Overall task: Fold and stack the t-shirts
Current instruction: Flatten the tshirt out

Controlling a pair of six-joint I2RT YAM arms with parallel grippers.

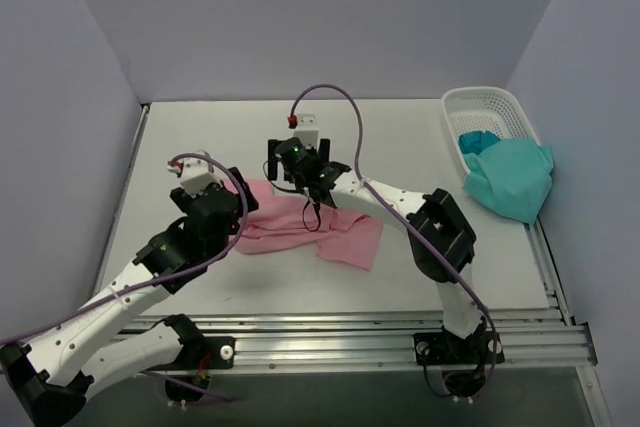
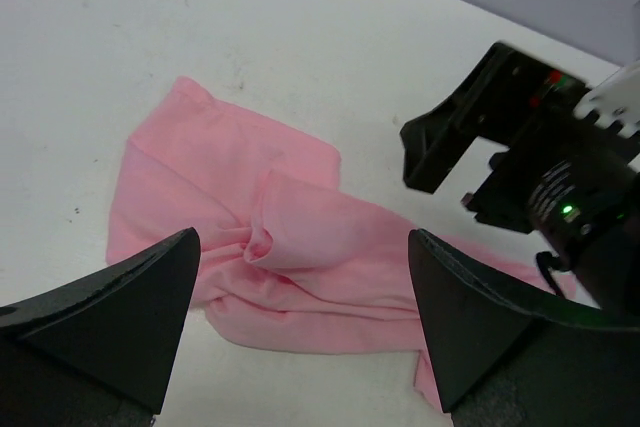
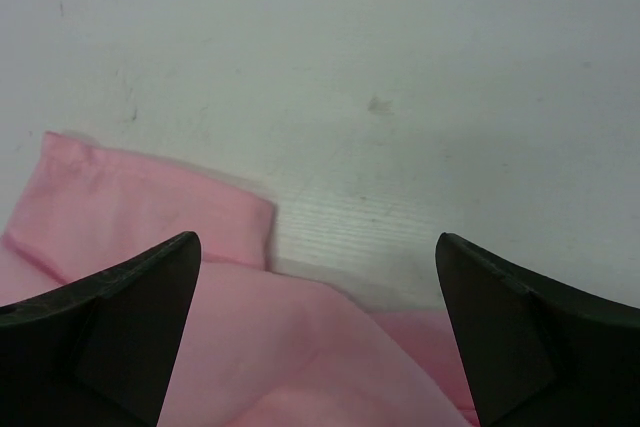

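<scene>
T-shirts: two, one light pink and one teal-green, lying well apart on the white table [image 1: 410, 137].
Pink t-shirt [image 1: 312, 229]: one, crumpled rather than flat at mid-table; folds bunch near its centre and one corner reaches toward the near edge.
Teal-green t-shirt [image 1: 512, 177]: one, at the far right, part of it inside the basket and the rest spilling over the near rim onto the table.
Basket [image 1: 487, 100]: one, white plastic lattice, set against the right wall.
Arms: two, both reaching in over the pink t-shirt from the near rail, the left from the left side and the right curving in from the right.
Left gripper [image 2: 303, 239]: jaws spread wide with nothing between them, poised above the bunched middle of the pink cloth; it is not touching the cloth.
Right gripper [image 3: 315, 239]: jaws likewise parted and empty, pointing more forward than down over the far edge of the pink t-shirt, bare table beyond the fingertips.
Grippers together: two, near each other over the same garment; the left wrist view shows the right one just across the cloth.
</scene>
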